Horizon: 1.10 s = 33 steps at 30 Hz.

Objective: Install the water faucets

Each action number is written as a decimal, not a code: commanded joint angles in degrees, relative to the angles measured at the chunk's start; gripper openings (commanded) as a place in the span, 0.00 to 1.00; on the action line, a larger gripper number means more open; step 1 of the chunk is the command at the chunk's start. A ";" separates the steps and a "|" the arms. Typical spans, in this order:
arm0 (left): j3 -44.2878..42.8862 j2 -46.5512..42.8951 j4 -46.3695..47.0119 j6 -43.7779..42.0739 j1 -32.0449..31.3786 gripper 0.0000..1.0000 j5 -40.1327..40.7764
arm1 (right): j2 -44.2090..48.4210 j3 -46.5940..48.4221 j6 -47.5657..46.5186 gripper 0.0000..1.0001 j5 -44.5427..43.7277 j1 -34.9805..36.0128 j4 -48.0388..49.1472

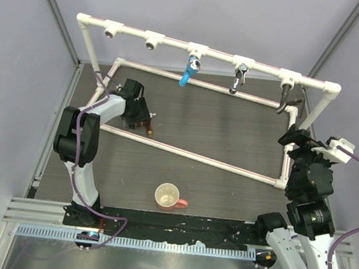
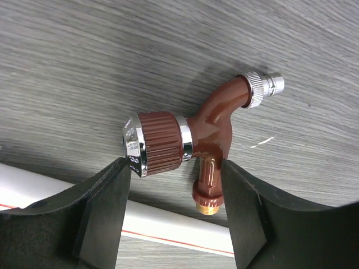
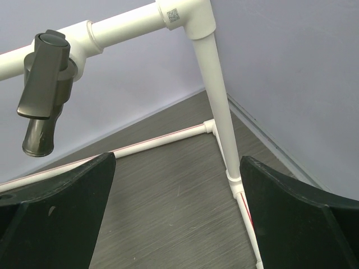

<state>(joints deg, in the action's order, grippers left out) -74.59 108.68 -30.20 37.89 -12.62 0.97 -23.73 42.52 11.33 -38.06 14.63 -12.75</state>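
Note:
A reddish-brown copper-coloured faucet (image 2: 210,123) with a ribbed knob lies on the dark table, just inside the white pipe frame's near rail (image 2: 168,224). My left gripper (image 2: 175,168) is down over it, one finger against the knob's chrome cap and the other against the body. In the top view the left gripper (image 1: 143,122) sits at the table's left with the copper faucet (image 1: 149,130) at its tip. Blue (image 1: 188,72), chrome (image 1: 239,78) and dark (image 1: 285,98) faucets hang from the top pipe. My right gripper (image 3: 176,168) stands open and holds nothing, below the dark faucet (image 3: 45,84).
Two white tee sockets (image 1: 110,30) (image 1: 153,40) on the top pipe's left part hold nothing. A cream mug (image 1: 168,196) with a pink handle stands near the front edge. The frame's right upright (image 3: 216,84) rises just ahead of the right gripper (image 1: 296,138).

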 commanded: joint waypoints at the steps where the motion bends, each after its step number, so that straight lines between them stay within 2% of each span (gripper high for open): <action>1: 0.84 1.44 2.16 1.57 -1.79 0.66 -0.80 | 0.08 0.46 1.06 0.99 2.55 0.31 -0.60; 6: 1.02 2.41 3.21 2.63 -3.99 0.66 -0.45 | -0.27 0.54 1.32 0.99 4.40 0.22 -0.96; 15: 1.37 1.27 4.53 3.24 -7.41 0.75 2.19 | -2.02 0.81 1.59 0.99 7.48 0.31 -1.40; 21: 0.50 3.02 3.48 2.37 -9.35 0.67 5.26 | -2.20 0.63 1.76 0.96 10.37 0.39 -1.66; 24: -0.03 3.99 2.78 1.84 -10.58 0.56 6.67 | -2.11 0.46 1.59 0.96 13.27 0.31 -1.75; 25: -0.03 3.99 2.69 1.66 -11.19 0.43 7.11 | -2.11 0.54 1.59 0.96 14.15 0.31 -1.92; 27: 0.23 2.77 3.03 1.05 -11.81 0.29 8.69 | -2.64 0.72 1.41 0.96 16.00 0.31 -2.53; 28: 0.75 2.07 3.39 0.79 -12.16 0.17 9.30 | -2.64 0.81 1.15 0.96 16.53 0.31 -2.89; 30: 1.55 -1.09 4.96 -0.61 -12.60 0.05 10.54 | -2.82 1.07 0.88 0.96 18.46 0.31 -3.33; 31: 2.42 -2.41 5.75 -1.23 -13.04 0.00 10.80 | -2.90 1.07 0.80 0.96 19.07 0.31 -3.50; 33: 3.74 -7.23 8.74 -2.64 -13.74 0.00 12.11 | -3.17 1.07 0.71 0.95 21.52 0.31 -3.77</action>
<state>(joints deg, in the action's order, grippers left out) -73.19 109.62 -25.32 38.50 -24.99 9.37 -26.06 42.52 12.40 -22.04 14.63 -16.34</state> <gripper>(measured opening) 0.072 0.961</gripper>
